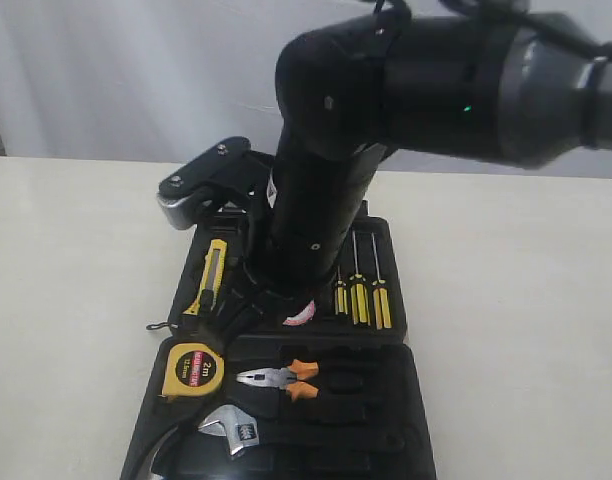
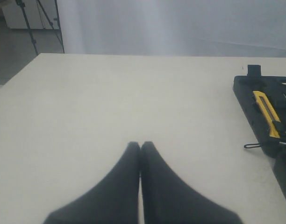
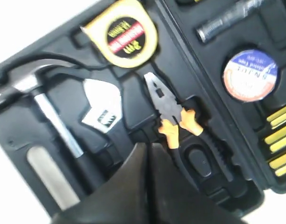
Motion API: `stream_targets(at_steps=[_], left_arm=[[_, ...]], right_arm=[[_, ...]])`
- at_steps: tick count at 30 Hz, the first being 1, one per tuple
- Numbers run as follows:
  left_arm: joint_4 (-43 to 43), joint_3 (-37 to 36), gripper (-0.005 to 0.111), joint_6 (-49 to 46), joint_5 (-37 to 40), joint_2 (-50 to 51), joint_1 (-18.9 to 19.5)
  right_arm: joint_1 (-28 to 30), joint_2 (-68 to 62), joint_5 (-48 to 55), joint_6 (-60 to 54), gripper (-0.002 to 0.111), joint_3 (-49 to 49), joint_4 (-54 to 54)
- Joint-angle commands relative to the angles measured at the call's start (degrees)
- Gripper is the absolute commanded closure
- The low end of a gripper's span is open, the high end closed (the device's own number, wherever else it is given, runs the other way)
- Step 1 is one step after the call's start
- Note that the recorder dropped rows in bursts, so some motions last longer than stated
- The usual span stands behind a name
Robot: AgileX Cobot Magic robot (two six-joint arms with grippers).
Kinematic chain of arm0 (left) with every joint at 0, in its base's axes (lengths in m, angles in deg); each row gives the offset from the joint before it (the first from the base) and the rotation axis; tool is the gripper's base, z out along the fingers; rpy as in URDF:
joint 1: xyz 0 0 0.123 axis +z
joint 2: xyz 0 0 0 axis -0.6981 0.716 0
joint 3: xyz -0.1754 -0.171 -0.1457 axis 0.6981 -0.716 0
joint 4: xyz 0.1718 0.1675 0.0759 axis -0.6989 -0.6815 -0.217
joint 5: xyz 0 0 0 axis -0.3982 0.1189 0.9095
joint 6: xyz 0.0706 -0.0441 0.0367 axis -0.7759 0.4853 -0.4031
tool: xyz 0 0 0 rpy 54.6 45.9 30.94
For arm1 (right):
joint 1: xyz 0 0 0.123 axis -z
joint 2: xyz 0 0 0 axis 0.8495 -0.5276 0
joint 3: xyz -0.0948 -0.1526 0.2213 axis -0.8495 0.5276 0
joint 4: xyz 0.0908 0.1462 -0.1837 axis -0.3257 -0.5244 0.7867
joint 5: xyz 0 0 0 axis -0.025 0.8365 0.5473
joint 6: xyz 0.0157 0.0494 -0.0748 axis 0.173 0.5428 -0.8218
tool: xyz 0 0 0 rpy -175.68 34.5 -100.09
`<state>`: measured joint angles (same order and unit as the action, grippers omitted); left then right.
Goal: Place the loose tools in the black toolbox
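The black toolbox (image 1: 391, 440) lies open on the table. In its moulded slots sit the yellow-black utility knife (image 1: 213, 276), the yellow tape measure (image 1: 193, 368), the orange-handled pliers (image 1: 279, 380) and the tape roll (image 1: 300, 314), which the right arm half hides. My right gripper (image 3: 147, 147) is shut and empty, hovering over the box beside the pliers (image 3: 170, 111), with the tape measure (image 3: 120, 35) and the tape roll (image 3: 249, 74) beyond. My left gripper (image 2: 140, 145) is shut and empty over bare table, left of the toolbox (image 2: 248, 91) and the knife (image 2: 267, 114).
A silver adjustable wrench (image 3: 103, 109) and a hammer (image 3: 45, 105) lie in the box next to the pliers. Yellow-handled screwdrivers (image 1: 362, 297) lie at the right side of the far half. The right arm (image 1: 326, 180) stands over the middle of the box. Pale tabletop (image 1: 76, 300) spreads on both sides.
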<state>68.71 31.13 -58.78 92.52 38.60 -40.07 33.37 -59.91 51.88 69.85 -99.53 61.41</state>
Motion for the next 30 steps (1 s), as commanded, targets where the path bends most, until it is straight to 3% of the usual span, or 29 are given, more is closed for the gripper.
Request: stream_targets(at_steps=[1,10,13,19,25,30], left_arm=[[0.0,-0.15,0.107,0.33,-0.31,-0.07,-0.27],[0.0,-0.15,0.107,0.33,-0.31,-0.07,-0.27],[0.0,-0.15,0.107,0.33,-0.31,-0.07,-0.27],[0.0,-0.15,0.107,0.33,-0.31,-0.07,-0.27],[0.0,-0.15,0.107,0.33,-0.31,-0.07,-0.27],[0.0,-0.15,0.107,0.33,-0.31,-0.07,-0.27]], right_arm=[[-5.23,5.24,5.83,2.88,0.109,-0.05,5.66],[-19.59,11.34,9.04,7.22,0.109,2.38,7.16],[-24.81,14.31,8.04,9.59,0.109,9.65,8.28],[-33.3,21.42,-7.64,26.98,0.109,28.62,19.6],[-35.0,21.94,-19.53,33.75,0.109,41.72,24.4],[-35.0,19.94,-24.98,33.75,0.109,43.36,26.11]])
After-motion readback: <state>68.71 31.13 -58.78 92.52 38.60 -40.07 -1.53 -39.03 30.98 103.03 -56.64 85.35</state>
